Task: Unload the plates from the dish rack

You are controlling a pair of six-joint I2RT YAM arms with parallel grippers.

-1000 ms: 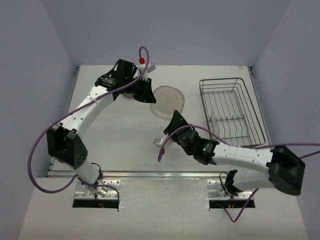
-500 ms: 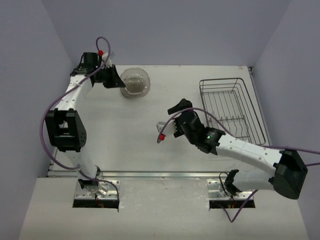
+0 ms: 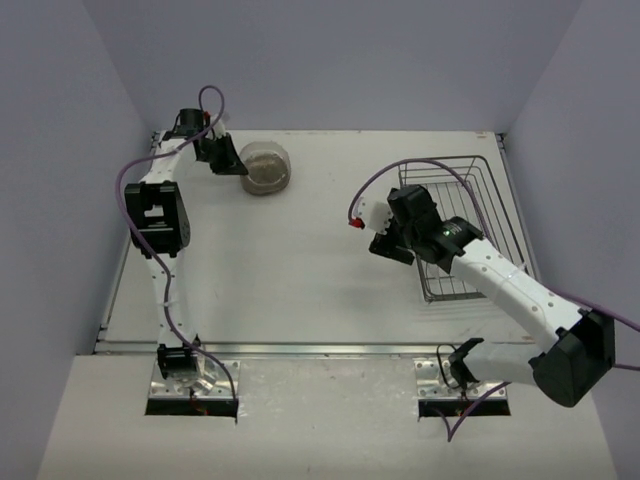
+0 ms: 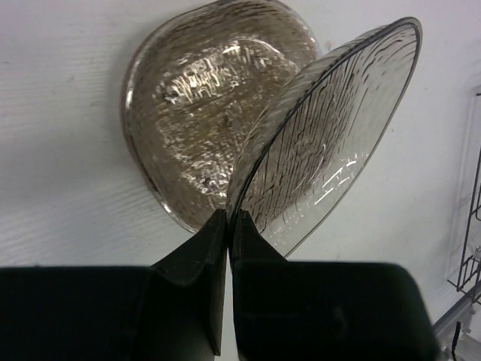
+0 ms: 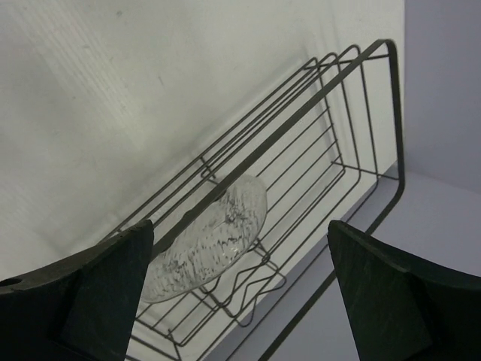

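Observation:
My left gripper point(image 4: 228, 218) is shut on the rim of a smoky translucent plate point(image 4: 331, 143), held tilted on edge. Just beyond it, another smoky plate point(image 4: 203, 105) lies flat on the table. From above, this gripper point(image 3: 238, 164) and the plates point(image 3: 268, 165) sit at the table's back left. My right gripper point(image 5: 240, 278) is open, its fingers point(image 5: 98, 293) wide apart and empty. It hovers at the left rim of the wire dish rack point(image 5: 301, 124), where a clear plate point(image 5: 210, 241) stands on edge. In the top view the right gripper point(image 3: 392, 250) overlaps the dish rack point(image 3: 470, 175).
Grey walls close in the table at the back and both sides. The rack's corner point(image 4: 470, 248) shows at the right edge of the left wrist view. The right arm point(image 3: 510, 290) lies across the rack's near part.
The left arm carried its plate from the table's middle to the back left corner, over the flat plate. The right gripper opened wide and swung right to the rack.

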